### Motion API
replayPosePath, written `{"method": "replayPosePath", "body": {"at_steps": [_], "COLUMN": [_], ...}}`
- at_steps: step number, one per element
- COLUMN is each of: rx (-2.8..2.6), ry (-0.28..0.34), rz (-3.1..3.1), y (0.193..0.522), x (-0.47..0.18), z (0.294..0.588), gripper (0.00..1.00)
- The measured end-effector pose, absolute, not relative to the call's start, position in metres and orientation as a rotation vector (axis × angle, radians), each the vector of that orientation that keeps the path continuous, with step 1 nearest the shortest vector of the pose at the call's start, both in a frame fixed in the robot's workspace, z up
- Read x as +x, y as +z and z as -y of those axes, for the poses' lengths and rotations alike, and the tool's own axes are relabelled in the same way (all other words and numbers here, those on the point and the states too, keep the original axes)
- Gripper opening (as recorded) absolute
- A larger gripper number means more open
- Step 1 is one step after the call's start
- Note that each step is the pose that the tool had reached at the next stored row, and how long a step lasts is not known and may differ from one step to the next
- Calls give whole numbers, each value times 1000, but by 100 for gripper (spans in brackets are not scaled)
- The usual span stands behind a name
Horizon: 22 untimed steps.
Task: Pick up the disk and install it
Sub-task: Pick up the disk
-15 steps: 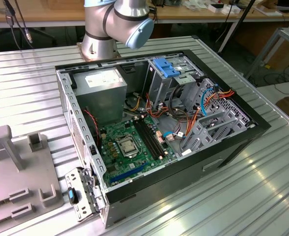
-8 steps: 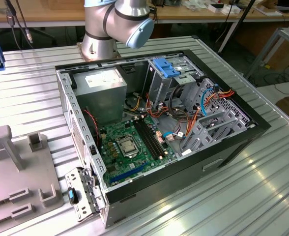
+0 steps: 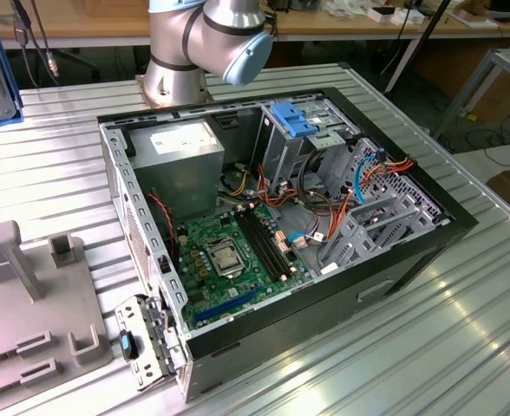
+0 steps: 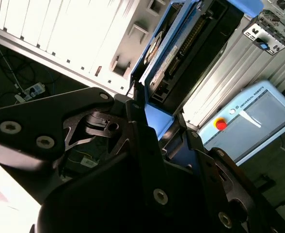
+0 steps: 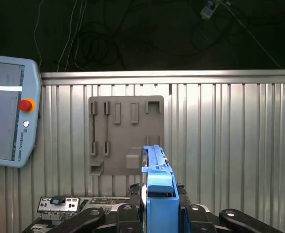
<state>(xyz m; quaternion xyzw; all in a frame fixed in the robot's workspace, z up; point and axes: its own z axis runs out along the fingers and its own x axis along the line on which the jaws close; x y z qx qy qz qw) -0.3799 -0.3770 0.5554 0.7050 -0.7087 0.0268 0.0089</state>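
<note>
The disk [image 5: 157, 182] is a flat drive in a bright blue carrier frame, seen edge-on in the first wrist view and held high above the ribbed metal table [image 5: 229, 145]. My gripper [image 5: 159, 216] is shut on it, with a black finger on each side. In the second wrist view the disk [image 4: 179, 53] shows its dark metal side and blue edge, rising out of the gripper [image 4: 164, 133]. In the exterior view the open computer case [image 3: 394, 260] lies on its side, with a drive cage [image 3: 303, 130] at its far end.
A grey fixture plate [image 5: 125, 136] with slots and blocks lies on the table below the disk, and appears as the plate [image 3: 29, 303] at the exterior view's left. A teach pendant [image 5: 9, 116] with a red button lies beside it. The arm's base [image 3: 186, 52] stands behind the case.
</note>
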Motion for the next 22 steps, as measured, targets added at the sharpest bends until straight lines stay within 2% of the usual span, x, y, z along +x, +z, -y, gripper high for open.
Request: {"method": "replayPosePath", "body": {"at_steps": [22], "rx": [2202], "ry": [84], "rz": [2214], "y": [555], "x": [-348], "z": [377], "gripper": [37]}}
